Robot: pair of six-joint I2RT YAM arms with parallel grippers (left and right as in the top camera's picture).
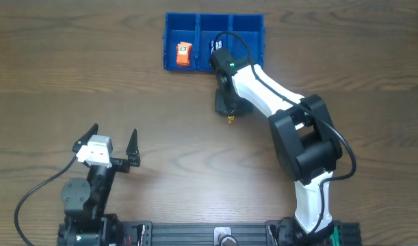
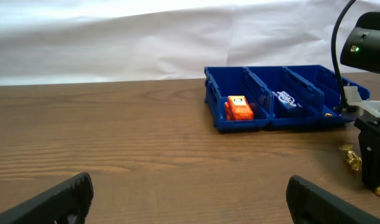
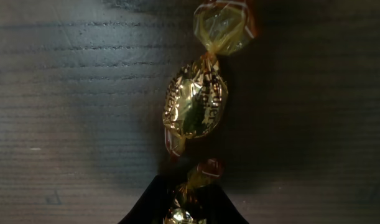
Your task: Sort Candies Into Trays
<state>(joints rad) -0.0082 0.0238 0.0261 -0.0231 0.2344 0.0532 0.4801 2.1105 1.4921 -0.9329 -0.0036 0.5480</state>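
The right claw (image 1: 227, 106) sits low on the brown wood-grain desk (image 1: 92, 82) just beside the blue plastic three-bin tray (image 1: 169, 41), over crinkly, twist-ended gold foil candies (image 3: 194, 107) lying there, most likely gripping one, while the left claw (image 1: 106, 145) hangs wide open, empty.

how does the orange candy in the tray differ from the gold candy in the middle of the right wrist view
Shape: the orange candy is a boxy block; the gold candy is an oval with twisted wrapper ends.
Finish: the orange candy looks matte with a small label; the gold candy is shiny foil.
Place: the orange candy lies in an end compartment of the blue tray; the gold candy lies on the bare table.
Both are wrapped.
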